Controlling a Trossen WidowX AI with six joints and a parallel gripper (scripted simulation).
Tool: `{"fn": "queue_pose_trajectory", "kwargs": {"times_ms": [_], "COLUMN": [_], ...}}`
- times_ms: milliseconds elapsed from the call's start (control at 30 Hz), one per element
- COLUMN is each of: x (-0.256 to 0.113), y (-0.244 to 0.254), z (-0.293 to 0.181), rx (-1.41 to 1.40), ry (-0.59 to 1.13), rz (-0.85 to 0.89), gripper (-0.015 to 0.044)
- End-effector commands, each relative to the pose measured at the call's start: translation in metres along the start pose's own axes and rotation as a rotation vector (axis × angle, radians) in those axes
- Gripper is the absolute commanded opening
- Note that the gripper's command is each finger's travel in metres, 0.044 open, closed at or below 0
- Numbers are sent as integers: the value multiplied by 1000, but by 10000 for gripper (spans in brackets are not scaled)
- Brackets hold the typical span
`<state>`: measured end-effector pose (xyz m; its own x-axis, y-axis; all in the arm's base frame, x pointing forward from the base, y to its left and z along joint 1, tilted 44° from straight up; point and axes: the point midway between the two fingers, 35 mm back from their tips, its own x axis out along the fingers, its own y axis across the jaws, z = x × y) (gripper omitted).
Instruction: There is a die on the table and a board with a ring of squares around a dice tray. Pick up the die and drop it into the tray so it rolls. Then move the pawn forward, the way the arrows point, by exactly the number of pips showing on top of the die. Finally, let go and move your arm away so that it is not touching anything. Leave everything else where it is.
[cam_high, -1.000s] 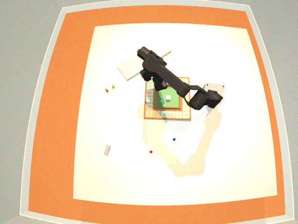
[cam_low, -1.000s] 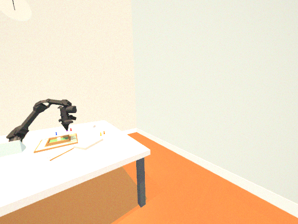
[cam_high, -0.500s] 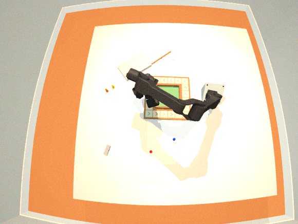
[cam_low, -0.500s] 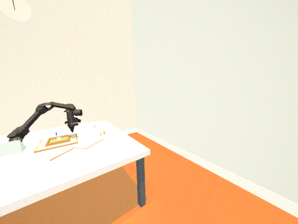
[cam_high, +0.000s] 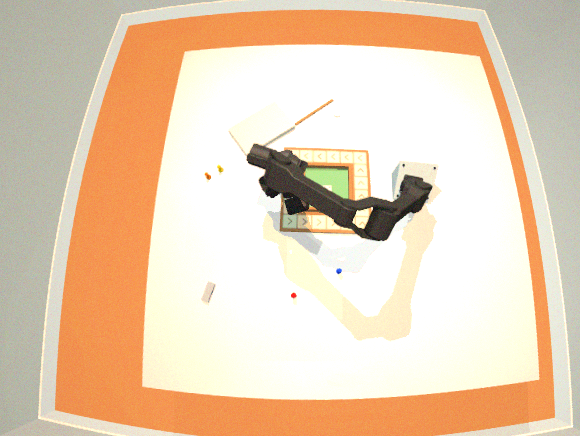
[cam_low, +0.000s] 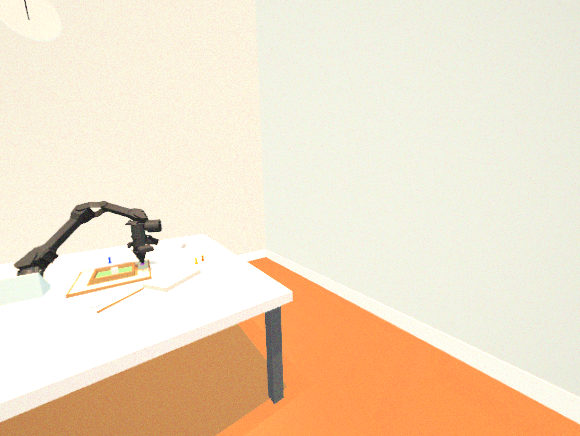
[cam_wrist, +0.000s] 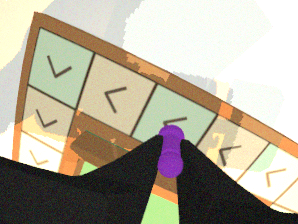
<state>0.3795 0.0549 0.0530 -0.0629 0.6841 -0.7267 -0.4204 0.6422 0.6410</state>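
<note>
My gripper (cam_high: 299, 212) (cam_low: 142, 262) (cam_wrist: 170, 144) points down and is shut on the purple pawn (cam_low: 142, 263) (cam_wrist: 170, 165), held over the board's ring. In the wrist view the pawn overlaps a green square, third from the corner; its exact height above it is unclear. The board (cam_high: 369, 172) (cam_low: 110, 286) (cam_wrist: 112, 56) has arrow squares around the green-floored dice tray (cam_high: 350, 175) (cam_wrist: 162, 211). The white die (cam_high: 327, 188) (cam_low: 114, 270) lies in the tray, partly behind the arm in the top view. Its top pips are unreadable, and it is not visible in the wrist view.
A red pawn (cam_high: 293, 295) and a blue pawn (cam_high: 339, 271) stand beyond one board side. A yellow pawn (cam_high: 220, 169) and an orange pawn (cam_high: 208, 176) stand left. A pale slab (cam_high: 262, 125), an orange stick (cam_high: 315, 112), a small block (cam_high: 208, 292) and a pale box (cam_high: 417, 170) are also there.
</note>
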Motion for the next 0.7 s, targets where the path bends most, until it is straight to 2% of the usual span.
{"fn": "queue_pose_trajectory", "kwargs": {"times_ms": [0,367,667], "x": [2,17,13], "y": [-1,0,-1], "z": [0,1,1], "rx": [7,7,1], "ry": [-7,-7,-6], "rz": [0,0,-3], "gripper": [0,0,236]}}
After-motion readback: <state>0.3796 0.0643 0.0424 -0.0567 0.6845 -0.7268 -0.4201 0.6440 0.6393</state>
